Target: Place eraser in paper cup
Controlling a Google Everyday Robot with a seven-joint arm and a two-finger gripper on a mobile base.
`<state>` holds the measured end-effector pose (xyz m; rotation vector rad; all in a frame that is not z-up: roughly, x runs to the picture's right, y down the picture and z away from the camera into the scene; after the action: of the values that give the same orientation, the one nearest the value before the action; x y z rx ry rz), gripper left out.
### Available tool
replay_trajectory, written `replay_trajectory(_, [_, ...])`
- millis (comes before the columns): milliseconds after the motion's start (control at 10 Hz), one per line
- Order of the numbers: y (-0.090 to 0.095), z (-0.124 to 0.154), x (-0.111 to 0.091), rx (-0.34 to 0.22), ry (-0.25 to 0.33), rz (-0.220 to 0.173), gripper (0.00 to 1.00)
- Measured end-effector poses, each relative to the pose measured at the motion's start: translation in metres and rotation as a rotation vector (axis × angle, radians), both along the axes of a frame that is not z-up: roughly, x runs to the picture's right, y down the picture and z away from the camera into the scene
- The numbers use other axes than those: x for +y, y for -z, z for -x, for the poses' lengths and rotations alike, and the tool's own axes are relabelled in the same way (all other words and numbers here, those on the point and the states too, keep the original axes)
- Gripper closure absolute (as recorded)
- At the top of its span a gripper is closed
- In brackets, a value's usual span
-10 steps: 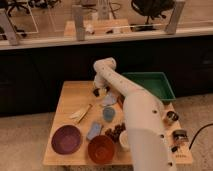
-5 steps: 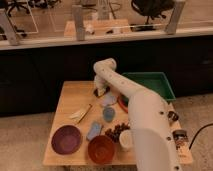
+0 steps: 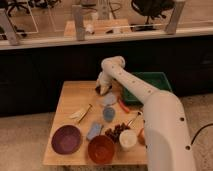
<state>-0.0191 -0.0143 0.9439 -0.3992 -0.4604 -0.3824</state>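
In the camera view, the white arm [image 3: 145, 100] reaches from the lower right up to the far side of the worktop [image 3: 70, 97], just above the middle of the frame. Its claw [image 3: 102, 89] points down there, low over the wood. A small dark bit, which I take to be the eraser [image 3: 98, 90], sits right at the claw. I cannot tell if the claw is gripping it or not. The claw is low, I think, because the eraser is small and needs a grip from above. The cup [image 3: 128, 139] stands near the front edge, in the lower middle of the frame, mouth up, so the eraser can drop in. It is well apart from the claw. Between them lie a grey thing [image 3: 110, 100], a blue thing [image 3: 108, 114] and a dark bunch [image 3: 116, 132], so the claw should lift high before crossing. The cup is squeezed in, with the orange bowl [image 3: 101, 148] just left and the arm close on the right. A green bin [image 3: 145, 82] sits right of the claw. The left side has more open wood.
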Motion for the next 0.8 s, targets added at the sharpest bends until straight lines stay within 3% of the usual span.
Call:
replay_trajectory(200, [0.030, -0.016, -0.024, -0.048, -0.039, -0.005, 0.82])
replay_trajectory(800, [0.033, -0.015, -0.025, -0.054, -0.039, -0.004, 0.82])
